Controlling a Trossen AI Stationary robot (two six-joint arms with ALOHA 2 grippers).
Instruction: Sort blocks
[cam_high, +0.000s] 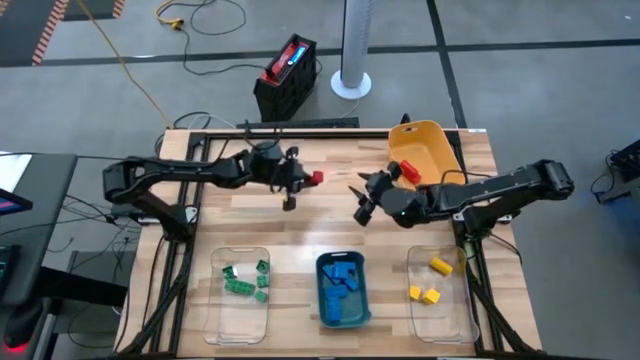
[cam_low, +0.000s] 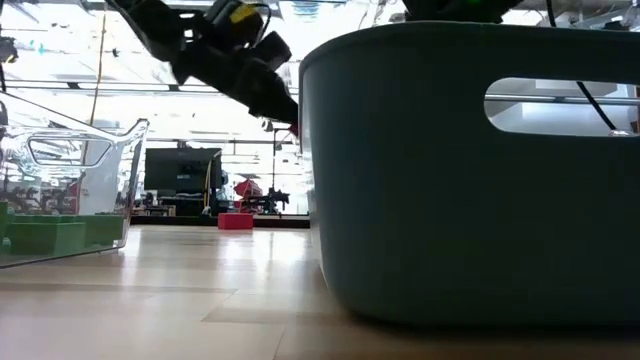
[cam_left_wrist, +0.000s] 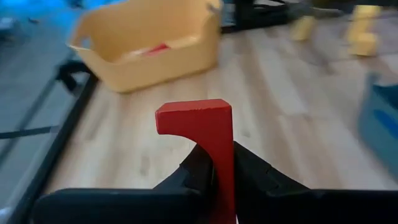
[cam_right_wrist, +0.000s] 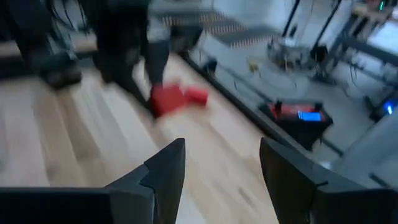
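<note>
The left gripper (cam_high: 300, 180) hovered above the far middle of the table (cam_high: 330, 225), its fingers pinching a red block (cam_high: 316, 178). In the left wrist view the red block (cam_left_wrist: 198, 130) stood clamped between the two dark fingertips (cam_left_wrist: 199, 168), its longer side running up out of the grip and a short lip jutting sideways at the free end.

The right gripper (cam_high: 362, 203) hung just to the right of it, fingers spread with nothing between them, pointing left toward the held block. From the right wrist view the red block (cam_right_wrist: 171, 99) lay straight ahead of the open fingers (cam_right_wrist: 165, 165), beyond their tips and not yet between them.

The yellow bin (cam_high: 425, 150), lying on the far right of the table with something red showing at its mouth, was nearer the right arm. A handover looked likely: the block's free end faced the right gripper, which would need to advance left to close on it.
</note>
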